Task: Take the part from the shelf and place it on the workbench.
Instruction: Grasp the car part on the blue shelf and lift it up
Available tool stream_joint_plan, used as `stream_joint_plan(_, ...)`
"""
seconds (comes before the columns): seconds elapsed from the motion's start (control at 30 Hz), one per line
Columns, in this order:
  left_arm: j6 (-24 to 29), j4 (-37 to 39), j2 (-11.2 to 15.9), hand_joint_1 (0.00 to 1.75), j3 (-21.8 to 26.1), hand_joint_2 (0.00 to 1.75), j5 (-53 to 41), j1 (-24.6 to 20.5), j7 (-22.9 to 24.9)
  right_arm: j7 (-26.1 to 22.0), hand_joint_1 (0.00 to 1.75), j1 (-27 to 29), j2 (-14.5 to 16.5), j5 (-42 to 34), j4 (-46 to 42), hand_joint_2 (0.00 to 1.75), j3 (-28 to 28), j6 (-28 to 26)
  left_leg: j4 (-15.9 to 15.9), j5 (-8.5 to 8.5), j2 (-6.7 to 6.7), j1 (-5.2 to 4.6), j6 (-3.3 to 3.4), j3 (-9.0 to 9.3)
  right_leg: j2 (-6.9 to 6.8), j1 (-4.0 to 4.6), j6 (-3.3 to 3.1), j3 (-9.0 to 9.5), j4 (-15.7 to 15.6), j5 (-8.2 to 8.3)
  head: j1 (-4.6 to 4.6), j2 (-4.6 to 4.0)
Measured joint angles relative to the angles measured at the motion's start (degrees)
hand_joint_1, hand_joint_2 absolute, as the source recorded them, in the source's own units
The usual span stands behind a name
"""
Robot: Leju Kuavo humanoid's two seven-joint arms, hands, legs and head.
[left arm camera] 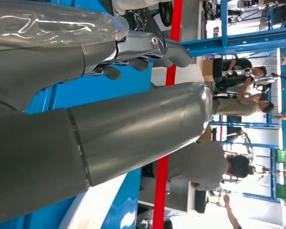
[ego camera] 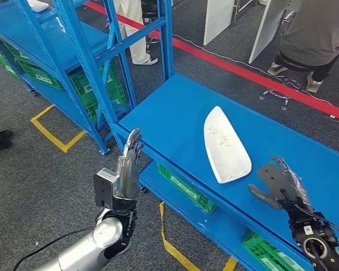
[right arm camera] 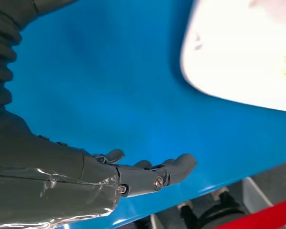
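Looks like a factory or warehouse floor: blue steel racking [ego camera: 91, 62] with green plastic crates [ego camera: 100, 89] underneath, a blue workbench [ego camera: 176, 118], yellow floor tape [ego camera: 52, 135] and a red barrier tape strung above grey carpet, people [left arm camera: 202, 164] working nearby.
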Motion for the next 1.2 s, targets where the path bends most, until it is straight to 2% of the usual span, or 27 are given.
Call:
stream_joint_plan(0.23, 0.52, -0.7, 0.61, 0.0, 0.0, 0.0, 0.01, 0.61, 0.57, 2.54, 0.0, -1.04, -2.24, 0.67, -0.35, 1.75, 0.7, 2.78, 0.0, 0.0, 0.01, 0.0, 0.0, 0.0, 0.01, 0.0, -0.01, -0.01, 0.0, 0.0, 0.01, -0.01)
stream_joint_plan(0.7, 0.82, -1.93, 1.35, 0.0, 0.02, 0.0, 0.08, 1.6, 0.59, 4.2, 0.0, -4.78, -3.9, 1.33, -3.55, 1.75, 3.22, 7.42, -0.01, 0.01, 0.01, 0.01, -0.01, 0.01, 0.01, 0.01, -0.01, 0.0, 0.01, 0.0, 0.01, 0.0)
stream_joint_plan(1.2, 0.6, -1.96, 1.36, 0.0, 0.04, 0.0, 0.46, 1.67, -0.18, 1.76, 0.0, -7.87, -3.99, -0.16, -2.58, 1.75, 7.35, 10.18, -0.01, 0.01, 0.0, 0.01, -0.01, -0.01, 0.0, 0.01, -0.01, 0.01, 0.01, 0.0, 0.01, -0.01)
